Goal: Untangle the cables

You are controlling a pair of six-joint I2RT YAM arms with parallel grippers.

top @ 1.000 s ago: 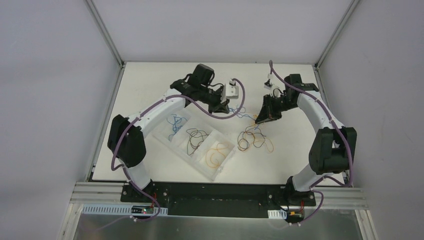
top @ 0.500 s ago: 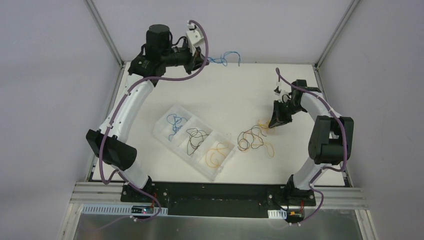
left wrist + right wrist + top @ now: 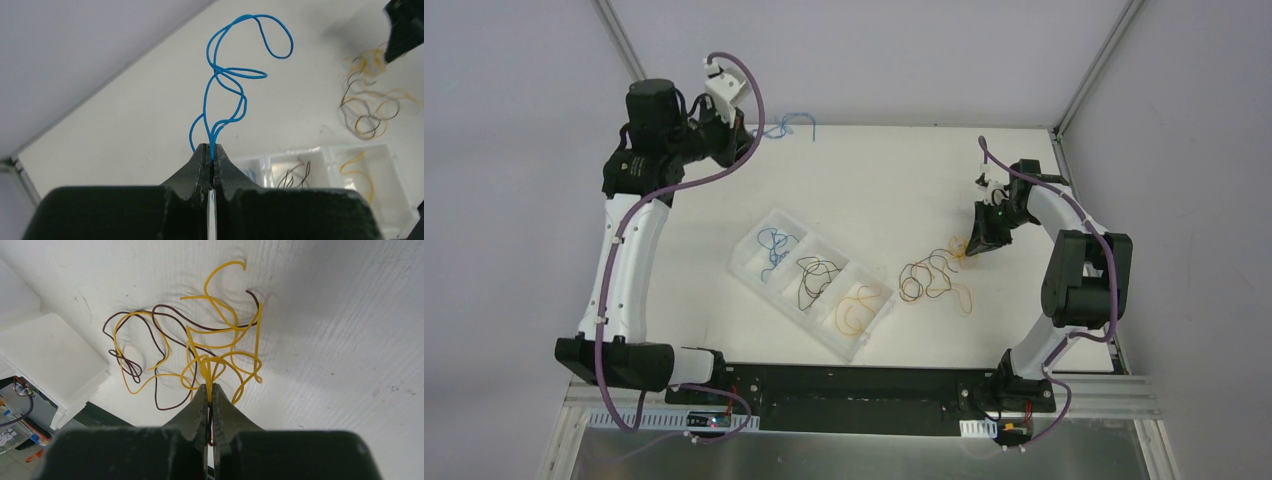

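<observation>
My left gripper [image 3: 746, 135] is raised at the far left back and is shut on a curly blue cable [image 3: 789, 127]. In the left wrist view the blue cable [image 3: 225, 85] hangs free from my left gripper [image 3: 212, 149]. My right gripper [image 3: 969, 250] is low at the table and shut on yellow strands of a tangle [image 3: 932, 280] of orange-yellow and dark cables. In the right wrist view the yellow cable [image 3: 220, 347] runs into my right gripper [image 3: 210, 386], with a dark brown cable [image 3: 150, 335] woven through it.
A clear three-part tray [image 3: 742, 272] lies mid-table. It holds a blue cable [image 3: 772, 243], a black cable [image 3: 816, 278] and an orange cable [image 3: 856, 310], one per compartment. The tray's corner [image 3: 50, 360] shows left of the tangle. Walls close the table's back and sides.
My left arm has swung up and to the left, carrying the blue cable clear of the tangle. My right gripper has stayed at the tangle's right edge, holding the yellow strands.
</observation>
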